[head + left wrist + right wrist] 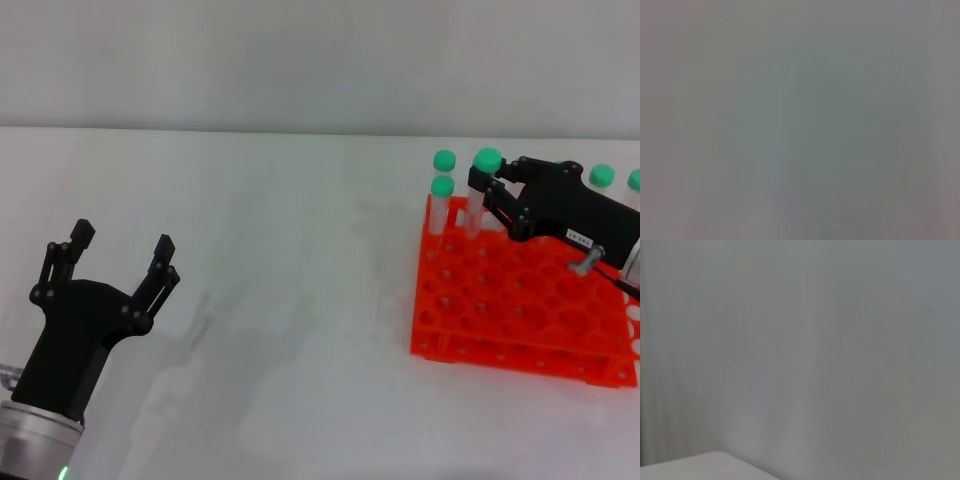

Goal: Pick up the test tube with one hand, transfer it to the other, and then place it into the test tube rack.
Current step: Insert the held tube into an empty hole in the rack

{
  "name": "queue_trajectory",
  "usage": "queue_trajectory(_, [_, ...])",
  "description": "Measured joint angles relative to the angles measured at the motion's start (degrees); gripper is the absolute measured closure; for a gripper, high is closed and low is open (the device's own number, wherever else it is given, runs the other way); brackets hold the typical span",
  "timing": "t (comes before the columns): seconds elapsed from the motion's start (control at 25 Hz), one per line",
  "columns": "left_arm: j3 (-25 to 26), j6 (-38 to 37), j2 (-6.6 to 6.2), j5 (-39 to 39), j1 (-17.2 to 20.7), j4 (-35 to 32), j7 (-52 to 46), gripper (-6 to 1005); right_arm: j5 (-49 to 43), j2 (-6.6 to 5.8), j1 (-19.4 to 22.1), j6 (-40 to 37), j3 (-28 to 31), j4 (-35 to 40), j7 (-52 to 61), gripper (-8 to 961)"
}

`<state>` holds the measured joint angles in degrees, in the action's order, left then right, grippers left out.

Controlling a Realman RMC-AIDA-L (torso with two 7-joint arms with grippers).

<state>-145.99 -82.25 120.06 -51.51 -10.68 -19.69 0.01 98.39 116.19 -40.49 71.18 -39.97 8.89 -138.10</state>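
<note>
- Hovering near the desk's near left corner: left gripper (110, 262), jaws standing well apart, gripping nothing, well apart from the rack.
- Sitting toward the desk's right edge, about mid-depth: test tube rack (520, 305), orange-red, holes facing up, most of the near rows appearing unfilled.
- Reaching in from the right edge over the rack's far rows: right gripper (485, 185), fingers closed around the test tube (484, 178), just under its green cap.
- Hanging roughly upright at the rack's far left area: that held tube, lower end seemingly at or inside a hole; seating depth not discernible.
- Standing in the far row beside it: other capped tubes (443, 180), very near the gripper's fingers.
- Showing only blank grey in the left wrist view, and grey with a white surface's corner in the right one; nothing useful for alignment.
- Judging step in hand as placing into the rack: keeping the tube vertical, lowering straight until bottomed, then parting the fingers slightly and lifting clear without brushing neighbouring caps.
</note>
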Motion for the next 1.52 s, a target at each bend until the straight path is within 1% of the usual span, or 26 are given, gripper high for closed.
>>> queue_trajectory(0.32, [0.0, 0.0, -0.07, 0.0, 0.0, 0.0, 0.0, 105, -0.2, 0.0, -1.2, -2.6, 0.0, -2.1, -0.3, 737])
queue_trajectory(0.8, [0.0, -0.5, -0.18, 0.0, 0.0, 0.0, 0.0, 105, -0.3, 0.0, -1.1, -4.1, -0.1, -3.5, -1.8, 735])
queue_trajectory(1.04, [0.0, -0.6, -0.18, 0.1, 0.0, -0.1, 0.0, 105, -0.2, -0.01, 0.0, -3.1, 0.2, -3.5, -1.6, 572])
queue_trajectory(1.24, [0.0, -0.6, -0.18, 0.1, -0.2, -0.2, 0.0, 105, 0.0, -0.23, 1.8, -1.0, 0.5, -2.8, -0.9, 323])
queue_trajectory(1.44, [0.0, -0.6, -0.14, 0.0, -0.6, -0.3, 0.0, 105, 0.5, -0.29, 4.0, 1.0, 0.1, -1.0, -0.5, 126])
queue_trajectory(1.52, [0.0, -0.6, -0.11, 0.1, -0.9, -0.4, 0.0, 105, 0.1, -0.27, 3.9, 1.0, -1.1, -0.5, -0.2, 114])
